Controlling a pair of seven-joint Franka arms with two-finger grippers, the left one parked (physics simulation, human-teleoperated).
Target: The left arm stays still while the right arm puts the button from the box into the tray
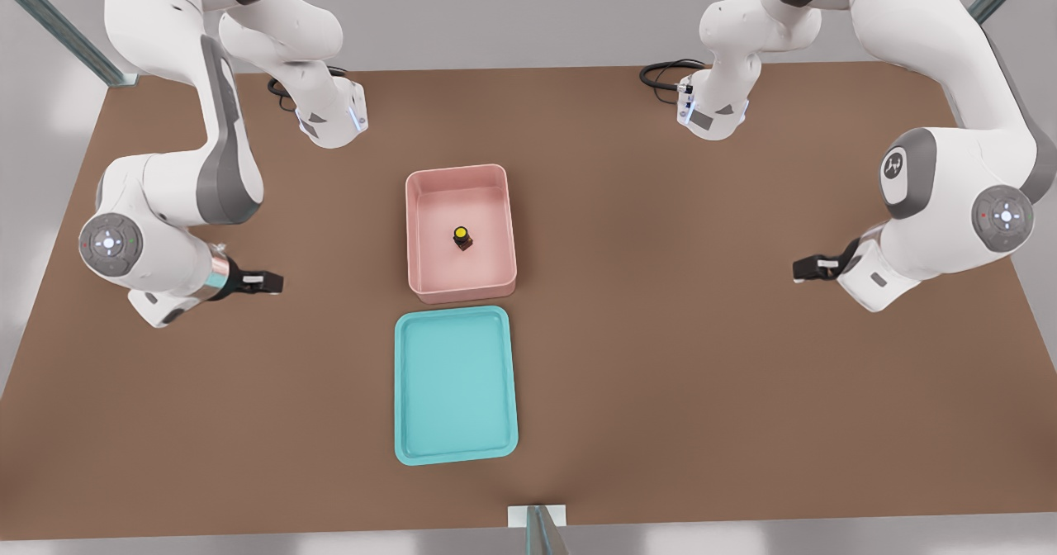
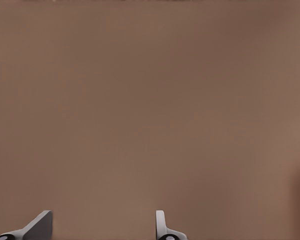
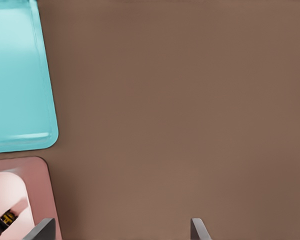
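Meanwhile, the button sits untouched in the pink bin

Nearest the front view's camera, a shallow turquoise rectangular tray (image 1: 456, 386) with a low rim lies flat on the brown bench (image 1: 702, 357). Just beyond it, apart by a narrow strip of bench, stands the pale pink rectangular plastic box (image 1: 423, 233) with tall walls and rounded corners. Inside, near the middle of its floor, the tiny dark block of a button (image 1: 462, 238) stands upright with its round yellow cap on top, touching no wall.

Off at the front view's left, level with the near end of the box and well apart from it, the right arm (image 1: 177, 216), white and grey with a shiny silver wrist collar, hangs over bare bench. Its small black gripper (image 1: 271, 282) points toward the box. The right wrist view shows the two grey fingertips (image 3: 41, 230) set wide, so the jaws stand apart with nothing between them. That same view catches a corner of the tray (image 3: 20, 90), a corner of the box (image 3: 40, 190) and the button (image 3: 2, 223) within it.
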